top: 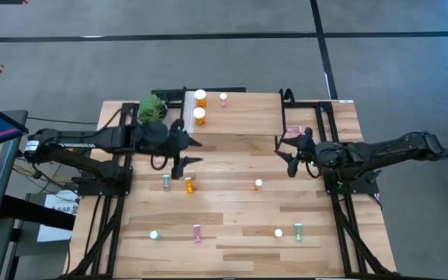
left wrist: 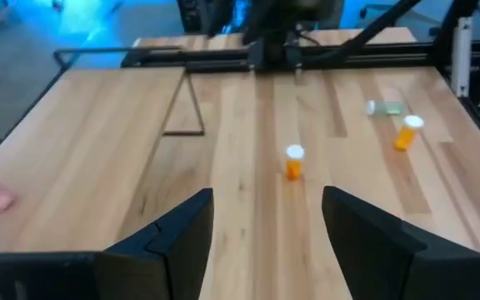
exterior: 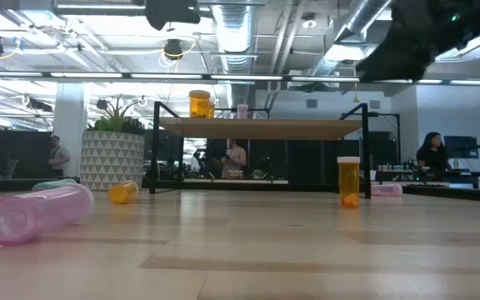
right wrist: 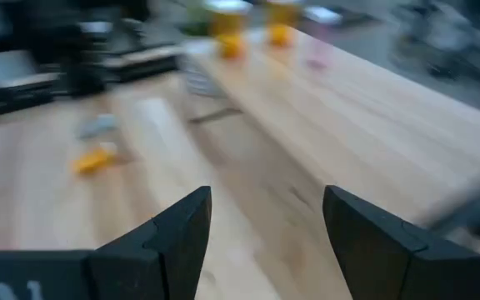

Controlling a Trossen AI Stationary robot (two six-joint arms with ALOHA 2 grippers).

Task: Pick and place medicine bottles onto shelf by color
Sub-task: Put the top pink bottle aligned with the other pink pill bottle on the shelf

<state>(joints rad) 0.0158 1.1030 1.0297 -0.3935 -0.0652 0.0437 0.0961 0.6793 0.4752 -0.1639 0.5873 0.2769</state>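
Overhead, both hands [top: 187, 152] beside shelf [top: 247, 117] edge

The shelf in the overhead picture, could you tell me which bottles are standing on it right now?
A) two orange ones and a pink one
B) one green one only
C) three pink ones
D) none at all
A: on the shelf, two orange bottles stand near its left end, with a small pink bottle beside them; the other bottles are on the tabletop.
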